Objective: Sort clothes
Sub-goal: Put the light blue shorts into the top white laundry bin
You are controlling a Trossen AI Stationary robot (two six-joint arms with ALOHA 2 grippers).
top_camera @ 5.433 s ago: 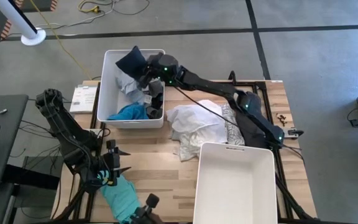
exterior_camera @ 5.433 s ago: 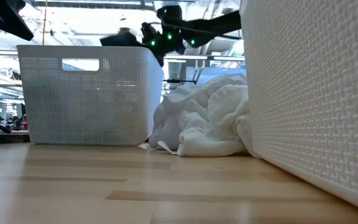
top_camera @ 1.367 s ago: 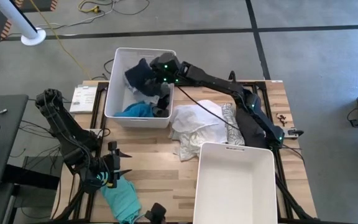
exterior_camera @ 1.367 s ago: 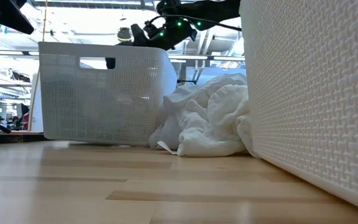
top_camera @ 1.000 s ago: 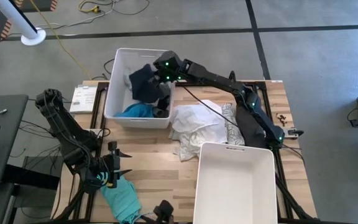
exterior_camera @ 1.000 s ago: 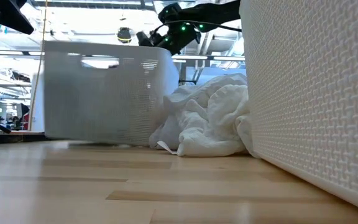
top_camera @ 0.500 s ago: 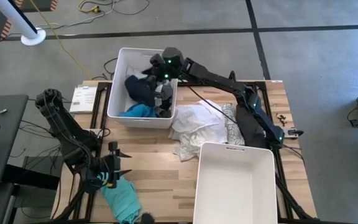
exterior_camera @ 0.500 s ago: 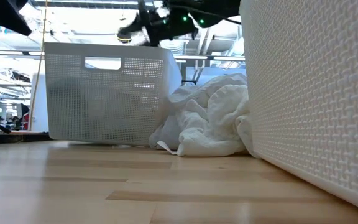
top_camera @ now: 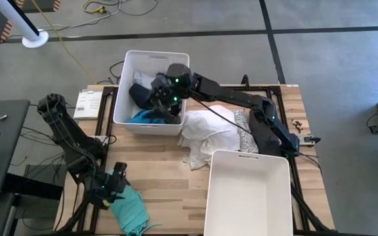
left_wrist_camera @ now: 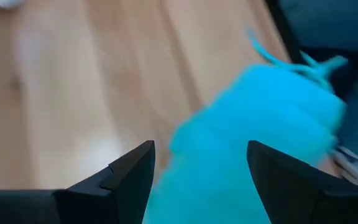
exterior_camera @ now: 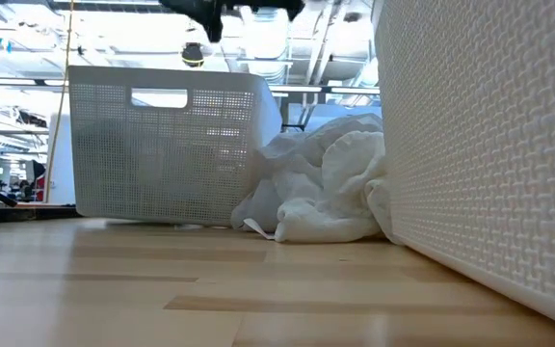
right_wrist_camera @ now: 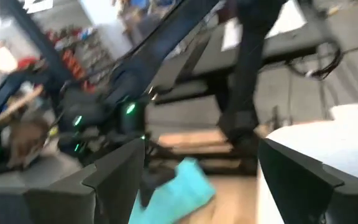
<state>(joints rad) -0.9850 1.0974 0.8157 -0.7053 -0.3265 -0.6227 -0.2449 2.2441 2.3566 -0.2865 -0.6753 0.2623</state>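
Right gripper (top_camera: 165,98) hangs over the far white perforated plastic bin (top_camera: 122,115), jaws spread, holding nothing; a dark grey garment (top_camera: 142,94) and a blue one lie inside. Left gripper (top_camera: 115,183) sits low at the near left table edge, jaws parted, just beside the crumpled teal cloth (top_camera: 130,206), no grip. White fabric heap (top_camera: 205,134) lies mid-table between both bins. All of it looks light, limp, non-slippery: pinch a raised fold, expect trailing.
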